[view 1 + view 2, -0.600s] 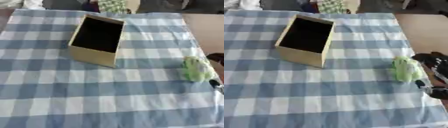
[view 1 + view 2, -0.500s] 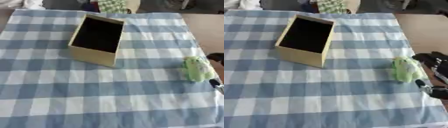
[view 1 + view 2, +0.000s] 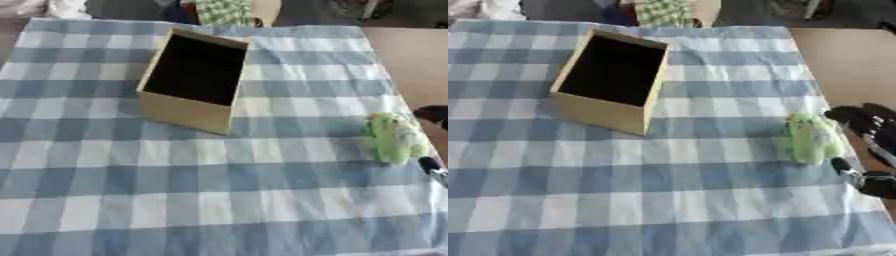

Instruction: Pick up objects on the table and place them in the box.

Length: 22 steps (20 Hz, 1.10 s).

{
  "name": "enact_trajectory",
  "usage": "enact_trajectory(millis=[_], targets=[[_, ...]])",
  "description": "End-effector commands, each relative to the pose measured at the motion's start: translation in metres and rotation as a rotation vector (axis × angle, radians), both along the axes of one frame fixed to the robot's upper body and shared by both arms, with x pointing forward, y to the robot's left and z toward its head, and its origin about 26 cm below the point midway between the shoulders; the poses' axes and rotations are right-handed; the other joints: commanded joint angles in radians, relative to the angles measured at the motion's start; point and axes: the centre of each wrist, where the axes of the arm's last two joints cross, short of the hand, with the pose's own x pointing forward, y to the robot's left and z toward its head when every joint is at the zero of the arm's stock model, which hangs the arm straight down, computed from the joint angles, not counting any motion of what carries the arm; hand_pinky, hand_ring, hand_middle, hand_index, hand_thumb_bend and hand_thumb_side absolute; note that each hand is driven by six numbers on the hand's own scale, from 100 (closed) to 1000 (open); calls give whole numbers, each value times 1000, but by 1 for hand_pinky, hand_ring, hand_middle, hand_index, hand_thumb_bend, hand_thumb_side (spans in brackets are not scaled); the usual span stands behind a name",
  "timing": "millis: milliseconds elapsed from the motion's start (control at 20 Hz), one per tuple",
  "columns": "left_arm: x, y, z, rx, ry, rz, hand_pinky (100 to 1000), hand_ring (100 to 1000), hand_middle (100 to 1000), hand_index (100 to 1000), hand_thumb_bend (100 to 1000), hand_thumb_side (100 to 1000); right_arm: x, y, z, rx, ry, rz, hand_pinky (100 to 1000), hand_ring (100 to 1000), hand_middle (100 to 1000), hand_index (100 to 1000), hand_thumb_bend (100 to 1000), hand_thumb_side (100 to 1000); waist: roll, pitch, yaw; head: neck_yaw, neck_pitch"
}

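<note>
A tan open-topped box (image 3: pixel 614 80) stands on the blue and white checked cloth (image 3: pixel 623 190), left of centre, its inside dark. A light green soft object (image 3: pixel 808 139) lies near the cloth's right edge. My right hand (image 3: pixel 866 136) shows at the right edge, black with silver joints, right beside the green object; its fingers (image 3: pixel 852 117) reach toward the object from the right and its thumb (image 3: pixel 843 168) sits just below it. The fingers look spread and do not close round the object. My left hand shows in neither view.
A green checked item (image 3: pixel 223 11) and other things lie past the table's far edge. A bare brown tabletop (image 3: pixel 842 60) shows right of the cloth. The cloth's near and left parts lie flat.
The green object and my right hand have stayed where they were in the views; the box has kept its place.
</note>
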Motion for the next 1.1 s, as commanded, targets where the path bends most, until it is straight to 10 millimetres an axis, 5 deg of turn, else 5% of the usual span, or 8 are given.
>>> enact_trajectory(millis=[50,500,1100], targets=[[-2,0,8,11,-29,-2,406,691,761,645,100,729,3,-2,15,-51,-6,6,994,917,912,1000,300,100,2,-12,1,-1,-9],[-1,0,9,18,-27,-5,403,692,762,645,100,727,7,-3,24,-142,36,-18,1000,928,924,1000,407,100,3,-10,3,1,-10],[-1,-1,10,25,-22,-13,400,694,764,645,100,729,17,-3,32,-161,97,26,996,929,917,1000,373,100,3,-6,6,-4,-11]])
